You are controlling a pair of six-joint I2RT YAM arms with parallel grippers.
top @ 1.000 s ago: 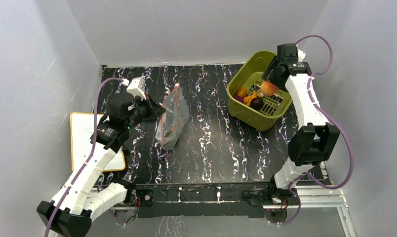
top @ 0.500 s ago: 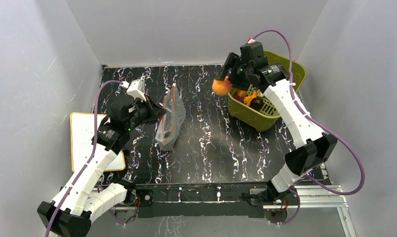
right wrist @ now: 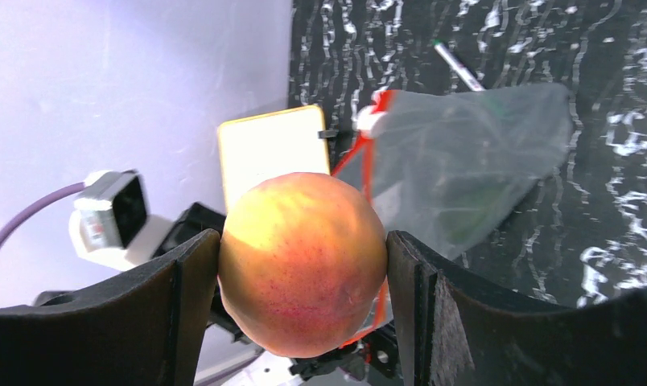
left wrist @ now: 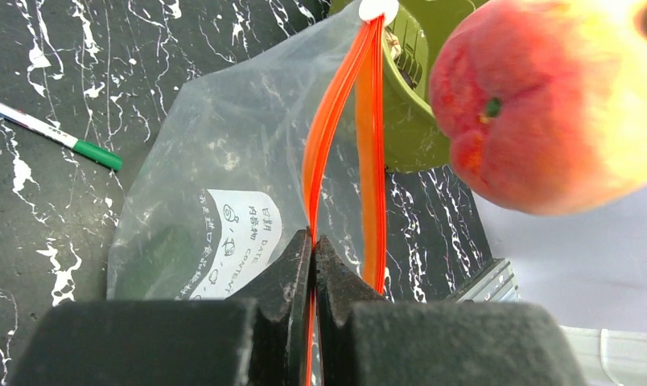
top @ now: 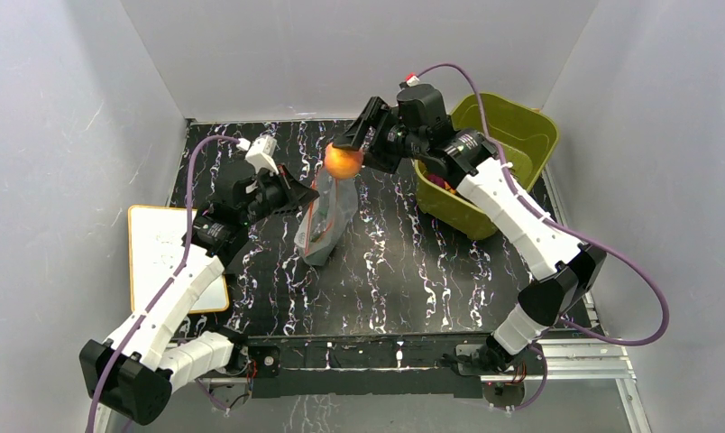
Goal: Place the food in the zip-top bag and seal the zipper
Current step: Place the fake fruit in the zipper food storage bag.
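Two hands share the work; the left hand (left wrist: 312, 265) is clenched on one lip of the zipper (left wrist: 336, 121), holding the zip-top bag (left wrist: 216, 161) up off the tabletop (top: 413, 262), its mouth parted only narrowly just beyond the fingertips; a dark green piece (left wrist: 159, 257) shows dimly through the plastic beside that hand; a pen (left wrist: 55, 133) lies further off to one side. Beyond the bag's mouth the right hand (top: 354, 144) grasps the peach (top: 343, 161) between wide-set fingers, just above the zipper's far end; behind that hand stands the basket (top: 512, 135), its contents mostly hidden by the arm. Loading is the step in hand: the peach is at the bag, not yet in it; next, I judge, the right hand must line it over the slit and lower it before letting go; the opening looks tight, so the left hand may need to draw its lip wider.
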